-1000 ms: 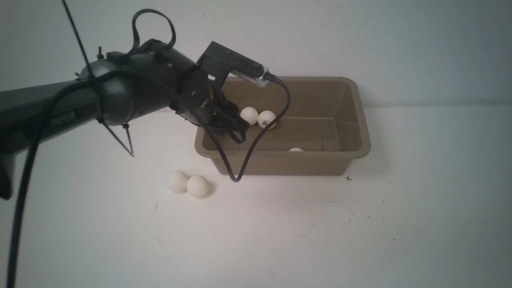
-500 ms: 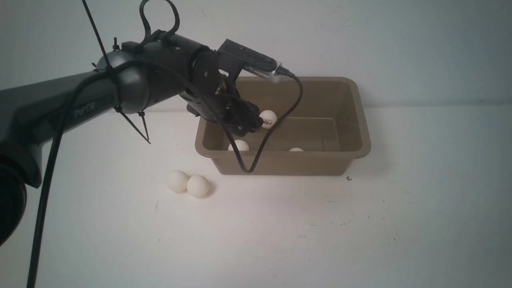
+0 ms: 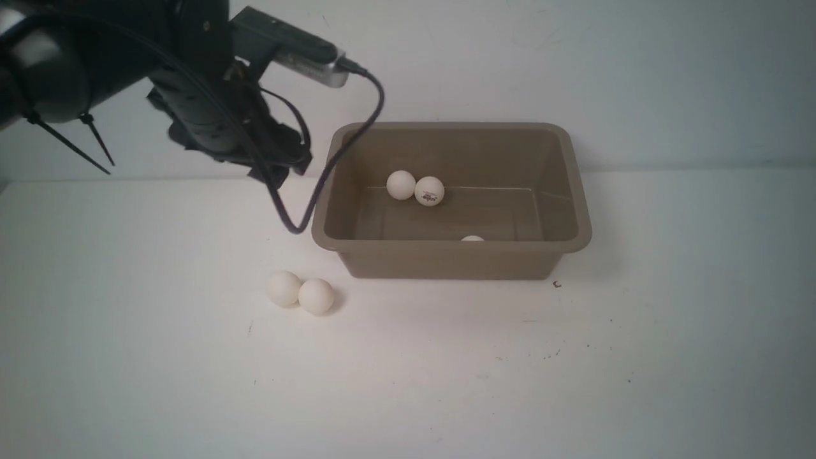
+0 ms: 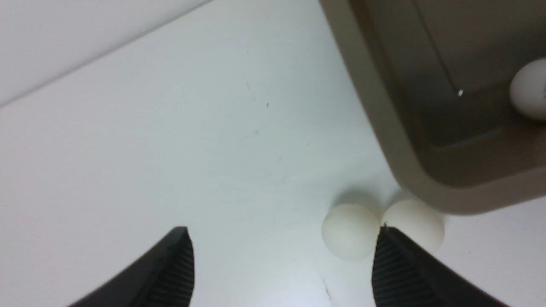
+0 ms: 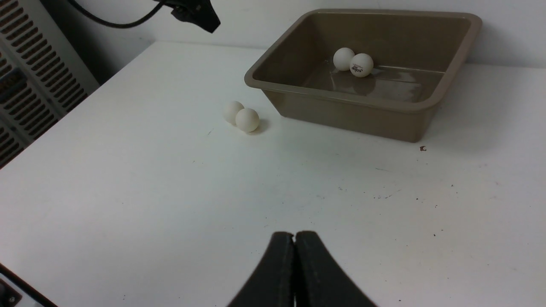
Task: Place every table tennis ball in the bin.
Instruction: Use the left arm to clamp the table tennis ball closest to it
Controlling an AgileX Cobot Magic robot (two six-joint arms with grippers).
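Black left gripper (image 3: 280,175) withdrawn — smooth taupe bin (image 3: 456,247) behind

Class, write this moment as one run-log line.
left gripper: open, empty | right gripper: shut | table tennis balls: two outside bin

Two plain cream-white balls (image 3: 316,296) sit side by side on the worktop (image 3: 408,370), near the upright taupe bin (image 3: 451,260); four lie inside, one logoed, another mostly hidden.

Left claw (image 4: 283,264) wide open, raised.
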